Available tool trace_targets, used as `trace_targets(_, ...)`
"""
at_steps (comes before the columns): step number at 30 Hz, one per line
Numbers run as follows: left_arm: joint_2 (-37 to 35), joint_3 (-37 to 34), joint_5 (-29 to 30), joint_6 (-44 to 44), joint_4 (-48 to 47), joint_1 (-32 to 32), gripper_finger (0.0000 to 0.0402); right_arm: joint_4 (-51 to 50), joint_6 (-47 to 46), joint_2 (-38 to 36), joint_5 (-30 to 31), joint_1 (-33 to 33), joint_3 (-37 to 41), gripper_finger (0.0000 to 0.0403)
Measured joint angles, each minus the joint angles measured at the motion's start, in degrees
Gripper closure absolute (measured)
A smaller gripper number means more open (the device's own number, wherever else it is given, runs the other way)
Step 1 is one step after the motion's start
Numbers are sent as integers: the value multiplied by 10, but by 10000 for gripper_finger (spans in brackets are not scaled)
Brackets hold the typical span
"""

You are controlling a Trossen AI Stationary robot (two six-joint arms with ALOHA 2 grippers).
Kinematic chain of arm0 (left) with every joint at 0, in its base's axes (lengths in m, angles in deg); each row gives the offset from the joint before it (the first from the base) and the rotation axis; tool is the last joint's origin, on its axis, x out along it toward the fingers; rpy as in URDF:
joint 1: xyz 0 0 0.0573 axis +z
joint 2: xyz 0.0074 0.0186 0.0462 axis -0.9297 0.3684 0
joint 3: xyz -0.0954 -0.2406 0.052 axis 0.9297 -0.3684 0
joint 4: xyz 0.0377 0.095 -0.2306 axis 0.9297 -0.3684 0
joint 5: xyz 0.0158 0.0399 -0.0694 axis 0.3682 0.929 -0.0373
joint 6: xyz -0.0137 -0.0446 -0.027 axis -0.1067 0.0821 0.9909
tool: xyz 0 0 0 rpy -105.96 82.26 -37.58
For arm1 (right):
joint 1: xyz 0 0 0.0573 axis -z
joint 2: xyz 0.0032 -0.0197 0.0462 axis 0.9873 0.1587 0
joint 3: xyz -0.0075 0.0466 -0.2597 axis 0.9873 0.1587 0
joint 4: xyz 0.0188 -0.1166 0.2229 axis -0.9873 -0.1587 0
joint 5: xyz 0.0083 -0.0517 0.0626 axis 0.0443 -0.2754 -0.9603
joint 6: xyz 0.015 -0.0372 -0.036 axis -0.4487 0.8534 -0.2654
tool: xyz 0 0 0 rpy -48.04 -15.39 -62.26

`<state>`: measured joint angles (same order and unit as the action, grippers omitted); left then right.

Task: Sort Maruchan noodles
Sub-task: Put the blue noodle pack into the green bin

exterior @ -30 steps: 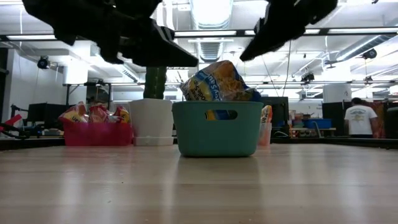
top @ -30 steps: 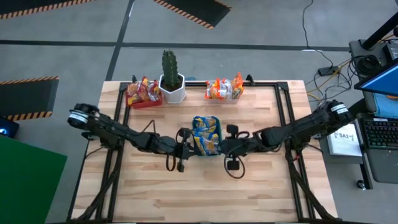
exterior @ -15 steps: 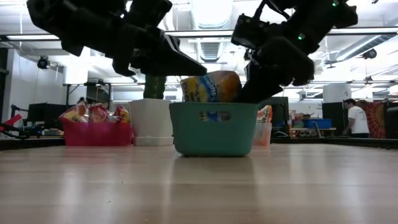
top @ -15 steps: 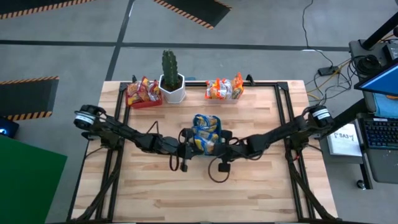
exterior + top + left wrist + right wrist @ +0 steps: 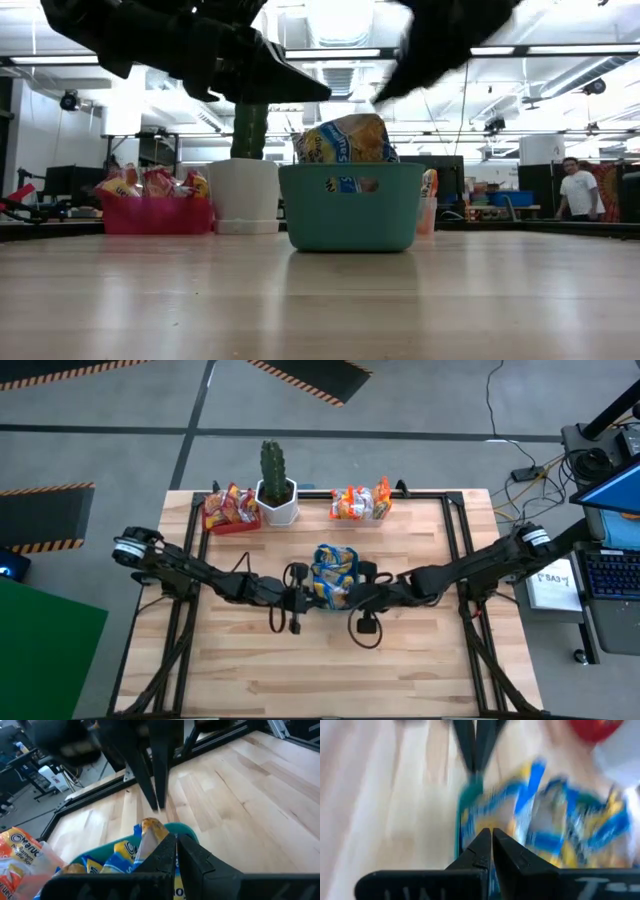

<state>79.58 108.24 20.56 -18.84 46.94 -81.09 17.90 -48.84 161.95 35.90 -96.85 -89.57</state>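
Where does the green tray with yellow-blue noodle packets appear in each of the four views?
High view: green tray at table centre, between both arms.
Low view: centre, right of the white pot.
Left wrist view: lower left.
Right wrist view: blurred, centre.
Shared landmark: yellow-blue packets.

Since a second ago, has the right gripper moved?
Yes. The right gripper, shut and empty, has dipped toward the green tray and pulled back slightly, away from the cactus.
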Motion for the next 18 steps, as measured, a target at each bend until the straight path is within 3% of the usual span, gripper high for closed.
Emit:
trace_targets(8,0,0,0,0,-17,2,402,59,38,5,2,24,1,394)
trace_targets(18,-1,0,36,0,-43,2,402,-5,-1,59,0,32,7,394)
